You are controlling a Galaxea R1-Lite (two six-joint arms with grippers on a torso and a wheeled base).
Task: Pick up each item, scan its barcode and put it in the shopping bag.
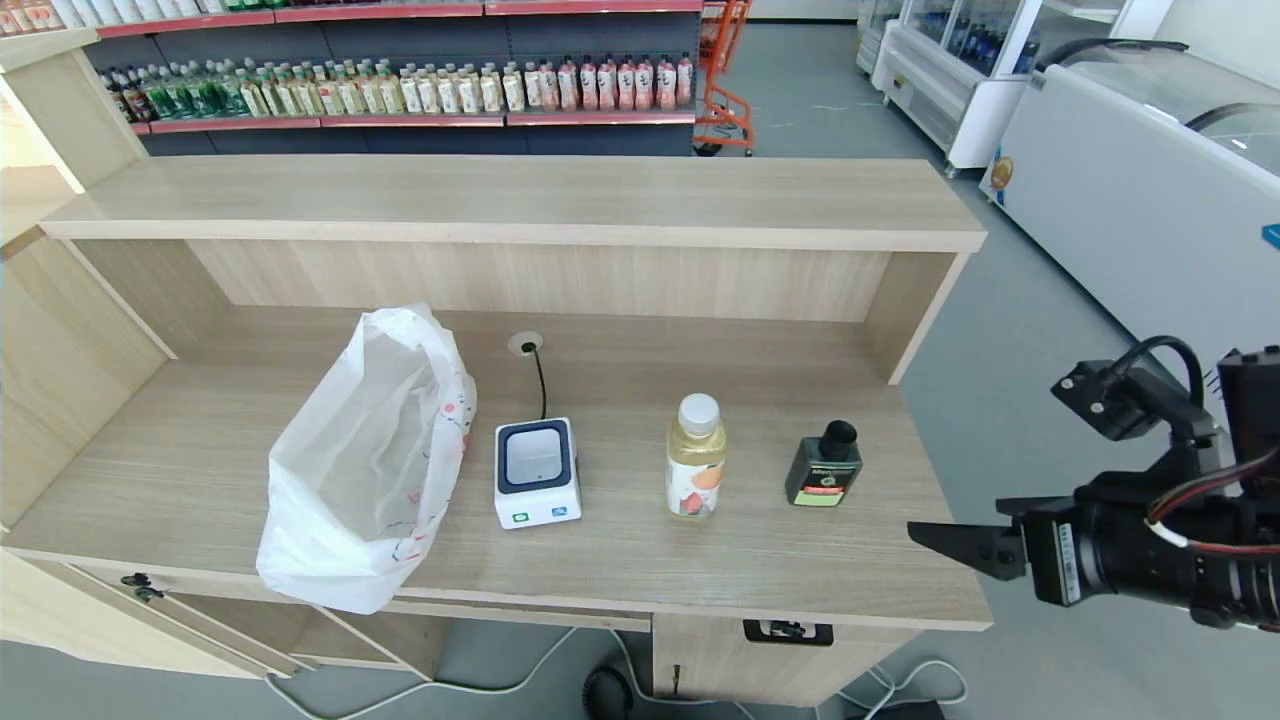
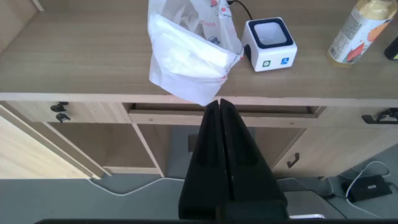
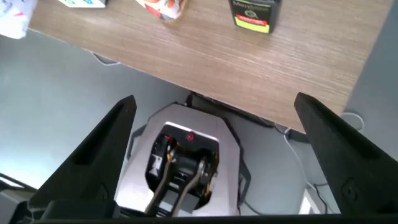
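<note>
On the wooden counter a white plastic shopping bag stands open at the left. A white barcode scanner sits beside it. Right of the scanner stands a pale drink bottle with a white cap, then a small dark bottle with a black cap. My right gripper hovers off the counter's front right corner, open and empty, short of the dark bottle. My left gripper is shut with nothing in it, held higher than the counter, just past its front edge in front of the bag.
A raised wooden ledge walls the counter's back and sides. The scanner's black cable runs to a grommet behind it. Drawers sit under the counter edge. White freezers stand to the right, and shelves of bottles behind.
</note>
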